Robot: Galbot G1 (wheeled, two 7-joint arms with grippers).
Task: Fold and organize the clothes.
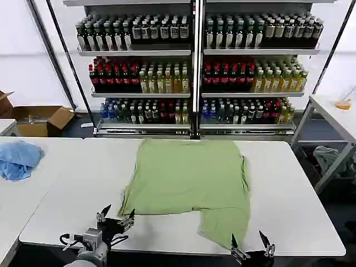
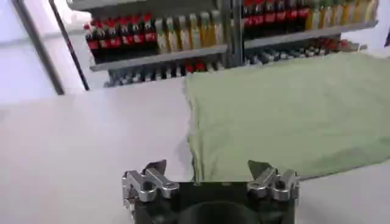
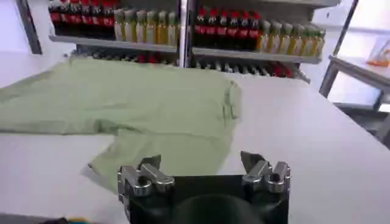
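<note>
The light green shirt (image 1: 186, 181) lies spread flat on the white table (image 1: 289, 189), with one part reaching toward the table's front edge at the right. My left gripper (image 1: 117, 214) hovers open at the front edge, just off the shirt's near left corner (image 2: 201, 164). My right gripper (image 1: 250, 242) stands open at the front edge beside the shirt's near flap (image 3: 164, 152). Both hold nothing. In the left wrist view the left gripper (image 2: 207, 167) faces the shirt (image 2: 286, 115); in the right wrist view the right gripper (image 3: 201, 161) faces it too.
A crumpled light blue cloth (image 1: 18, 158) lies on the side table at the left. Drink shelves (image 1: 194, 67) stand behind the table. A cardboard box (image 1: 39, 119) sits on the floor at the back left. A grey-green cloth (image 1: 328, 156) lies in a bin under the side table at the right.
</note>
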